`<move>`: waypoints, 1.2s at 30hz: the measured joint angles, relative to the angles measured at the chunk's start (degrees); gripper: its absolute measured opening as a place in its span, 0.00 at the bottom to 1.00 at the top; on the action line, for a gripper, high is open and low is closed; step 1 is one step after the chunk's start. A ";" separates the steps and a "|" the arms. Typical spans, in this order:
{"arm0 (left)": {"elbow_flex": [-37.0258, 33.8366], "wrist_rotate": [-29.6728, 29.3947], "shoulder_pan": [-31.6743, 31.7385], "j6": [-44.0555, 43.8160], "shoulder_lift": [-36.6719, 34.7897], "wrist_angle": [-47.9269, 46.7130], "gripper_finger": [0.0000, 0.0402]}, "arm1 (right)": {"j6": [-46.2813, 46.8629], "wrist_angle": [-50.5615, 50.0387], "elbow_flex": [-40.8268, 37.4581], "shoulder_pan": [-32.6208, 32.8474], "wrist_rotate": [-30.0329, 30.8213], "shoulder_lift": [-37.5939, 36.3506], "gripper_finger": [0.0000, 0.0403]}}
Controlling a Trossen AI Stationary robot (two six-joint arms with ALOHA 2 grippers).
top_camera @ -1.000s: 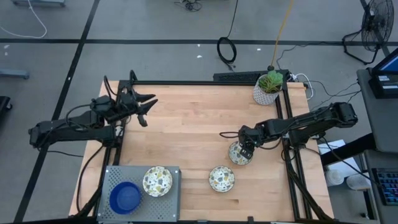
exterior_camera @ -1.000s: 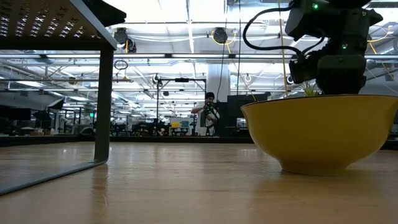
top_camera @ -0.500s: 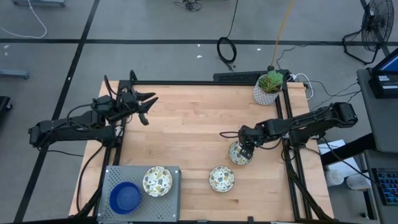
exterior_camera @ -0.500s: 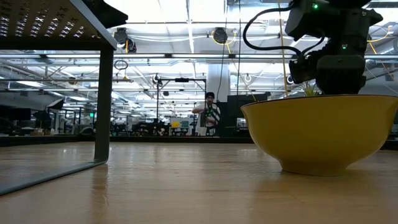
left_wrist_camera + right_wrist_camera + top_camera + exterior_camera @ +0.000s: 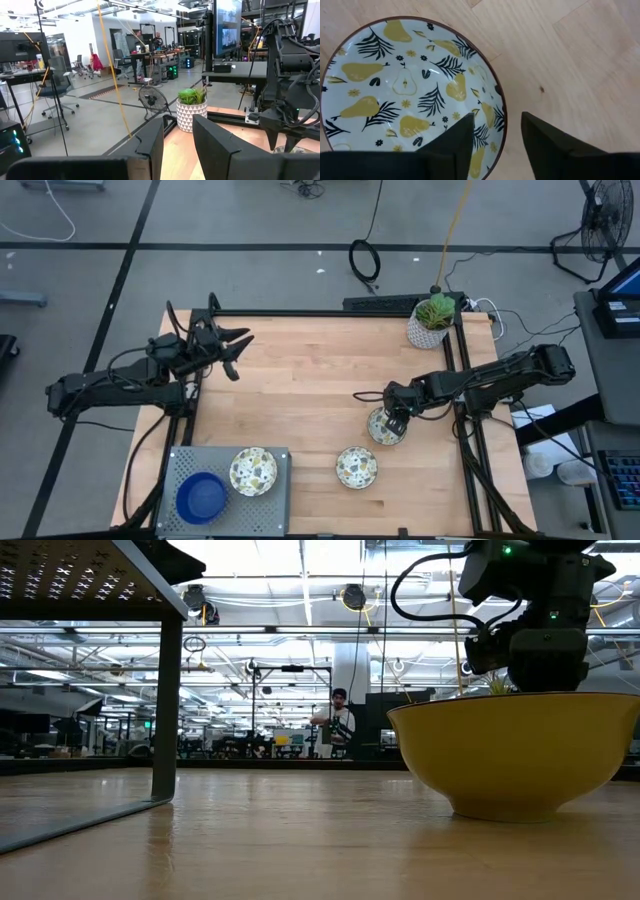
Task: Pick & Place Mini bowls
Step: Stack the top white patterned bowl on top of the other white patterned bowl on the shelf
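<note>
Three cream mini bowls with yellow pears and dark leaves show in the high view, plus one deep blue bowl. One patterned bowl (image 5: 384, 428) sits on the table under my right gripper (image 5: 395, 421). That gripper is open, pointing down. In the right wrist view, one finger (image 5: 461, 142) is inside the bowl's rim (image 5: 502, 122) and the other finger (image 5: 542, 147) outside, with a gap on each side. A second bowl (image 5: 356, 467) rests on the wood; its yellow outside (image 5: 510, 755) shows at the right of the low view. The third (image 5: 253, 471) and the blue bowl (image 5: 202, 496) sit in a grey tray (image 5: 180, 465). My left gripper (image 5: 238, 352) waits open at the far left.
A white pot with a green plant (image 5: 432, 322) stands at the table's far right corner, also in the left wrist view (image 5: 192, 107). The grey tray's leg (image 5: 166, 710) stands at the near left. Bare wood lies between the arms. A person (image 5: 338, 725) stands far behind the table.
</note>
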 joint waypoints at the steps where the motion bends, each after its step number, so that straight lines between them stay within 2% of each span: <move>1: 0.00 0.00 0.00 0.00 0.00 0.00 0.27 | 0.00 -0.02 0.00 0.00 -0.03 0.00 0.34; 9: 0.02 -0.02 0.00 0.02 0.00 0.00 0.27 | 0.00 -0.31 0.00 0.00 -0.33 0.00 0.24; 24: 0.02 -0.04 0.00 0.02 0.00 0.00 0.27 | -0.34 -3.28 0.00 0.00 -0.53 0.00 0.22; 36: 0.02 -0.04 0.00 0.03 0.00 0.00 0.27 | -1.51 -3.10 0.18 -0.04 -0.76 -0.16 0.03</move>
